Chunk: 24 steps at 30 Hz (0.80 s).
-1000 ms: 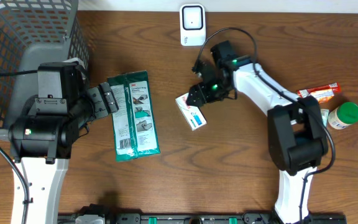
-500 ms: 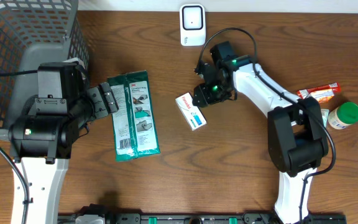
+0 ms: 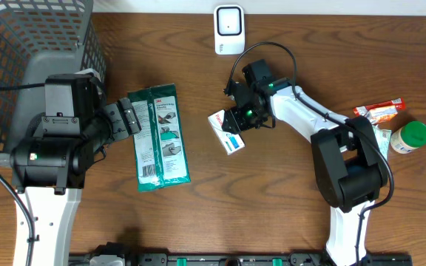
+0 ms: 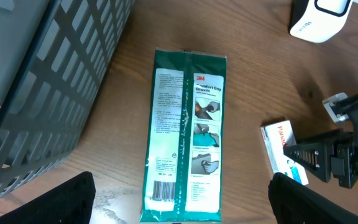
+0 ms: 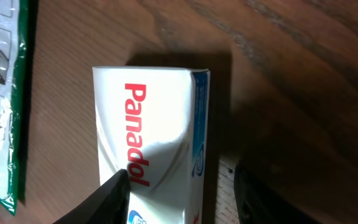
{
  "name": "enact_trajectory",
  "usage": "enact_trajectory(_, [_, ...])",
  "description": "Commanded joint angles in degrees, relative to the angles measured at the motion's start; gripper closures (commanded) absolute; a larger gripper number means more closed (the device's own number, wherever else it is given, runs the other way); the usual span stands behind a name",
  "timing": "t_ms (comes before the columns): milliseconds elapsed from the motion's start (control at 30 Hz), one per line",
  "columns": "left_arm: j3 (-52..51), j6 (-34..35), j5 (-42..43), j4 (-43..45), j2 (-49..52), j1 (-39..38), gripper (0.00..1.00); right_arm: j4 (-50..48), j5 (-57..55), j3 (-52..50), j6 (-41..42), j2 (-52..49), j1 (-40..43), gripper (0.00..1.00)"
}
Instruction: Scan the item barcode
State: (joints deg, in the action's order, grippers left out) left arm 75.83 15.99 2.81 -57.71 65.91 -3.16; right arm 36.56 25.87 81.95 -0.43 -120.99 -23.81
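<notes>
Table (image 3: 272,214): dark brown wood grain, matte

Panadol box (image 5: 151,130): small rectangular carton with a glossy white face, red lettering and a blue stripe down one long edge. It lies flat near the table's middle, nearer the robot than the scanner (image 3: 228,29), to the right of the gloves pack and apart from both

Right arm: the right gripper (image 5: 180,183) hangs directly over the box with its black fingers spread. One fingertip (image 5: 114,199) overlaps the white top face. The other (image 5: 260,199) sits beyond the blue edge, with a strip of shadow between it and the carton. The box is not clamped

Left arm: the left gripper (image 4: 179,186) has its jaws wide apart with nothing between them, and is aimed at the 3M Comfort Grip Gloves pack (image 4: 188,124). The pack is a flat, elongated pouch of crinkly film with a green border, printed panels, a centre seam and a barcode near one end

The scanner is a white plastic unit with rounded corners, at the far table edge

Plastic basket (image 3: 28,44): dark grid mesh, at the far left

Right edge: a white bottle (image 3: 409,137) with a round green cap, and beside it a shiny red-orange wrapper (image 3: 379,109)
</notes>
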Motion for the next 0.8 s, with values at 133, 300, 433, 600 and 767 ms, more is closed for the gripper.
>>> enact_trajectory(133, [0.50,-1.14,-0.50,-0.11,0.00,0.07,0.10,-0.37,2.80,-0.85,0.35,0.87,-1.38,0.57])
enact_trajectory(300, [0.52,-1.14,-0.50,-0.11,0.00,0.09,0.10,-0.42,3.15,-0.79,0.37,0.87,-1.42,0.82])
enact_trajectory(433, [0.50,-1.14,-0.50,-0.11,0.00,0.09,0.10,-0.33,3.15,-0.02,0.39,1.70,-1.42,0.86])
enact_trajectory(600, [0.50,-1.14,-0.52,-0.11,0.00,0.07,0.10,1.88,1.84,0.20,0.31,5.14,-1.97,0.94])
enact_trajectory(767, [0.50,-1.14,-0.50,-0.11,0.00,0.09,0.10,3.32,-6.75,0.20,-0.50,6.88,-5.20,0.98])
